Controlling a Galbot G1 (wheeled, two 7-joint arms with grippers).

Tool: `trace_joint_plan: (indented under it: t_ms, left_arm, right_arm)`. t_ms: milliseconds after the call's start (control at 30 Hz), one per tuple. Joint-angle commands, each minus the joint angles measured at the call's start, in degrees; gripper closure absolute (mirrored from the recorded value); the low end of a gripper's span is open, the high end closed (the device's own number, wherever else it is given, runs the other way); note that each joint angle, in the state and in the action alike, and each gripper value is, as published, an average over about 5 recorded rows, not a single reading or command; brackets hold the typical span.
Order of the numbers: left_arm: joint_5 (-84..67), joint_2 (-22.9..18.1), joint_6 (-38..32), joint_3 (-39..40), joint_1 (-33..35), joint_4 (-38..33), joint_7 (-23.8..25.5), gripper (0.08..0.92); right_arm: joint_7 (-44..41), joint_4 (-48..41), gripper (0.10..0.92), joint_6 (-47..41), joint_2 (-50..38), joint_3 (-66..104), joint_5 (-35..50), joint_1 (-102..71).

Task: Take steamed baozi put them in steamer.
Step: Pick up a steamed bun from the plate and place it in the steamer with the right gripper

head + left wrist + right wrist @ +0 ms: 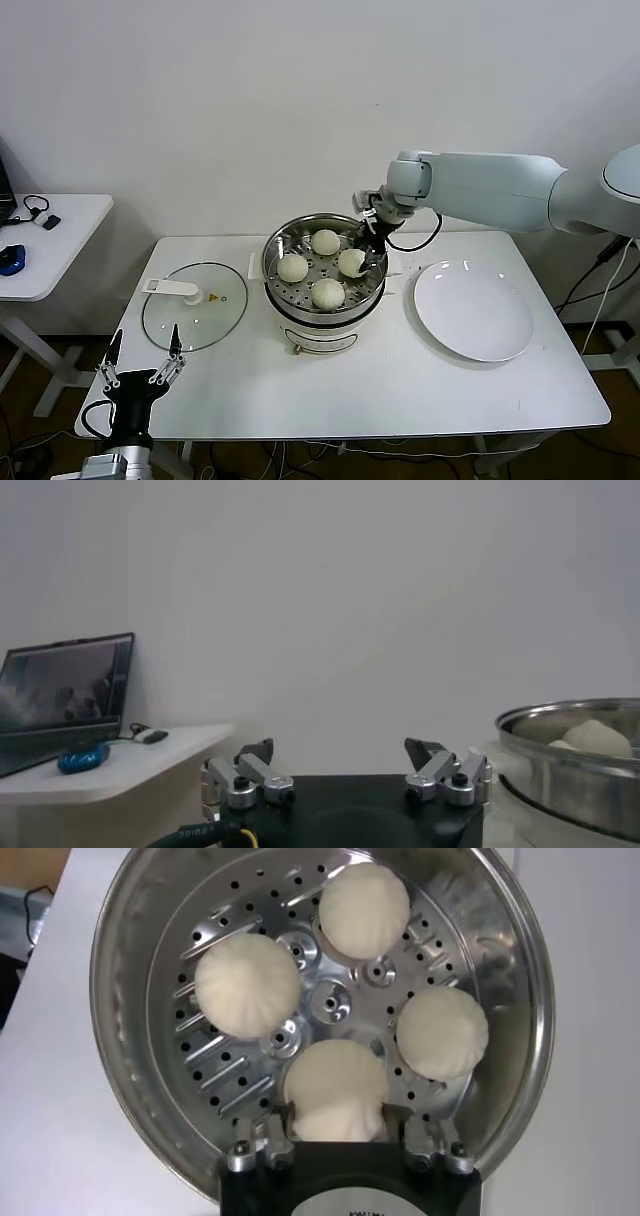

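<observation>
The steamer (275, 245) stands at the middle of the white table, and its perforated tray (330, 1003) holds several cream-white baozi. My right gripper (368, 250) reaches in over the far right rim. Its fingers press both sides of the right-hand baozi (352, 263), which rests on the tray and looks pinched between them (335, 1088). Three other baozi (247, 985) (363, 910) (442, 1032) lie loose around the tray's centre. My left gripper (145, 335) is parked low at the table's front left, open and holding nothing (338, 746).
A glass lid with a white handle (195, 305) lies flat left of the steamer. A white plate (475, 310) sits bare to its right. A side table (50, 240) with a laptop (65, 695) stands farther left.
</observation>
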Motion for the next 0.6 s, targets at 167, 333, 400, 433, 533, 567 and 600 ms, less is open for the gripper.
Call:
trace_joint_plan:
  t_ms: [167, 333, 400, 433, 533, 567, 600]
  left_arm:
    - [-0.23, 0.09, 0.21, -0.32, 0.06, -0.54, 0.03, 0.177]
    - [-0.23, 0.22, 0.43, -0.45, 0.42, -1.13, 0.07, 0.177]
    - [-0.16, 0.26, 0.48, -0.46, 0.61, -1.31, 0.06, 0.177]
    - [-0.11, 0.26, 0.49, -0.44, 0.72, -1.4, 0.04, 0.177]
    - [0.0, 0.28, 0.48, -0.38, 1.14, -1.76, 0.02, 0.177]
    - [0.02, 0.32, 0.47, -0.37, 1.28, -1.89, 0.01, 0.177]
    - [0.04, 0.36, 0.45, -0.36, 1.42, -2.01, 0.0, 0.177]
  right_arm:
    - [0.38, 1.77, 0.235, -0.4, -1.64, -0.54, 2.99, 3.41]
    - [2.77, 5.57, 0.204, -1.86, -4.71, -1.8, 5.53, 8.3]
    - [4.96, 8.02, 0.203, -2.85, -6.31, -2.73, 6.56, 10.62]
    - [6.45, 9.46, 0.203, -3.49, -7.16, -3.13, 7.49, 11.7]
    - [13.47, 15.16, 0.203, -6.27, -10.49, -3.41, 11.61, 14.6]
    - [16.37, 17.25, 0.203, -7.23, -11.76, -3.15, 13.18, 15.19]
    - [19.31, 19.35, 0.203, -8.01, -13.15, -2.75, 14.53, 15.5]
